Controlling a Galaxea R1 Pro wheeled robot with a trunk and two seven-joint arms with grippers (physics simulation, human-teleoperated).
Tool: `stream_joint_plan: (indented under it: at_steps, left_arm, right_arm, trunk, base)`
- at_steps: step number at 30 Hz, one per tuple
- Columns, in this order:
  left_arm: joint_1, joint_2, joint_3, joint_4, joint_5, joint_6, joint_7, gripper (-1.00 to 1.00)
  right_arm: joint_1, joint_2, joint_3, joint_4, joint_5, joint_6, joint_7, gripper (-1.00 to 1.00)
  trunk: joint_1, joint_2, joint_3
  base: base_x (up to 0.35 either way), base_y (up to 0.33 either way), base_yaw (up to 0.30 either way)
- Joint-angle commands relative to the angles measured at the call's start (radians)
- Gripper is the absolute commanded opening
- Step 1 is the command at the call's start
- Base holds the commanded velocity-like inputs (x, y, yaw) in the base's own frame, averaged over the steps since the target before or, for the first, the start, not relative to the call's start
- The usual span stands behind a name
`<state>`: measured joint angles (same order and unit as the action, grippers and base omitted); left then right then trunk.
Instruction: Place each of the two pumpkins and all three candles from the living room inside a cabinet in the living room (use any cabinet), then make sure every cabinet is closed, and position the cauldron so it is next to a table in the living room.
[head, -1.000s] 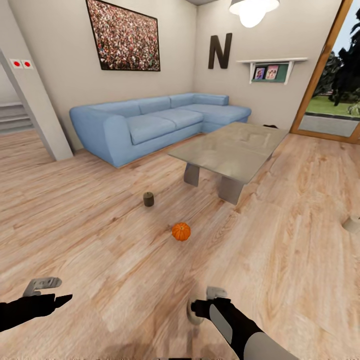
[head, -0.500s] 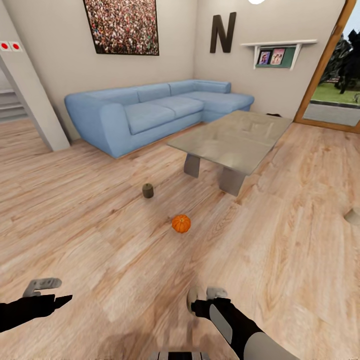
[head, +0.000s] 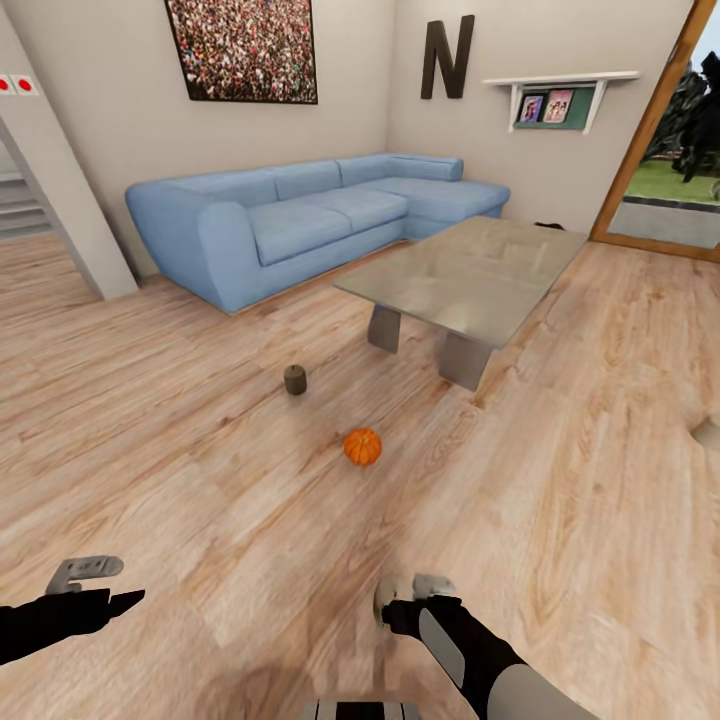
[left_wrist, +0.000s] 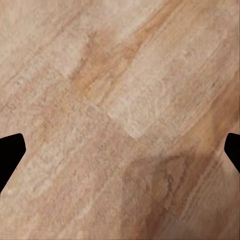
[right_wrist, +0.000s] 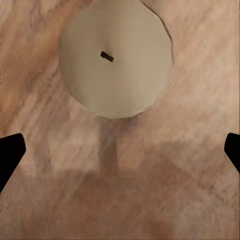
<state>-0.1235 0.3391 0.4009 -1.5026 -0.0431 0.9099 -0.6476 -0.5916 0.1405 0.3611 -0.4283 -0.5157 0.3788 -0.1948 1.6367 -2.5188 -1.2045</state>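
One orange pumpkin (head: 362, 446) sits on the plank floor ahead of me, between my arms and the glass-topped table (head: 470, 285). A short dark candle (head: 295, 380) stands on the floor beyond it and a little to the left. A pale round candle (right_wrist: 116, 57) with a dark wick lies just beyond my right gripper (right_wrist: 120, 150), whose fingers are spread wide and touch nothing. From the head camera that pale candle (head: 381, 598) peeks out beside the right gripper (head: 405, 600). My left gripper (head: 115, 585) hangs open over bare floor, as the left wrist view of the gripper (left_wrist: 120, 150) confirms.
A blue corner sofa (head: 300, 225) stands along the back wall, left of the table. A pale object (head: 706, 432) is cut off at the right edge. A small dark thing (head: 546, 225) lies behind the table, too small to identify. A glass door (head: 675, 150) is at far right.
The whole picture has shifted a little, so the camera moved. Both arms sit in the same place in the picture, and the pumpkin and candles lie where they were.
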Motion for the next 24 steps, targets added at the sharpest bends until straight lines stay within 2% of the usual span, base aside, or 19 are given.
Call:
stream_joint_plan:
  at_steps: [1,12,18,24]
  left_arm:
    - [-0.001,0.000,0.001,-0.001,-0.005,0.005,-0.007,1.00]
    - [-0.001,0.000,0.001,-0.001,-0.004,0.005,-0.009,1.00]
    - [-0.001,0.000,0.002,-0.001,-0.004,0.005,-0.009,1.00]
    - [-0.001,0.000,0.002,-0.001,-0.004,0.004,-0.010,1.00]
  right_arm:
    - [-0.001,-0.001,0.008,-0.002,-0.010,0.003,-0.009,1.00]
    - [-0.001,-0.001,0.009,-0.002,-0.010,0.003,-0.009,1.00]
    - [-0.001,-0.001,0.009,-0.002,-0.010,0.003,-0.009,1.00]
    - [-0.001,-0.001,0.009,-0.003,-0.010,0.003,-0.009,1.00]
  trunk:
    - [0.000,0.000,-0.001]
    - [0.000,0.000,-0.001]
    - [0.000,0.000,-0.001]
    - [0.000,0.000,-0.001]
  base:
    - [0.213,0.000,0.000]
    - [0.120,0.003,0.000]
    - [0.206,0.106,0.000]
    - [0.087,0.030,0.000]
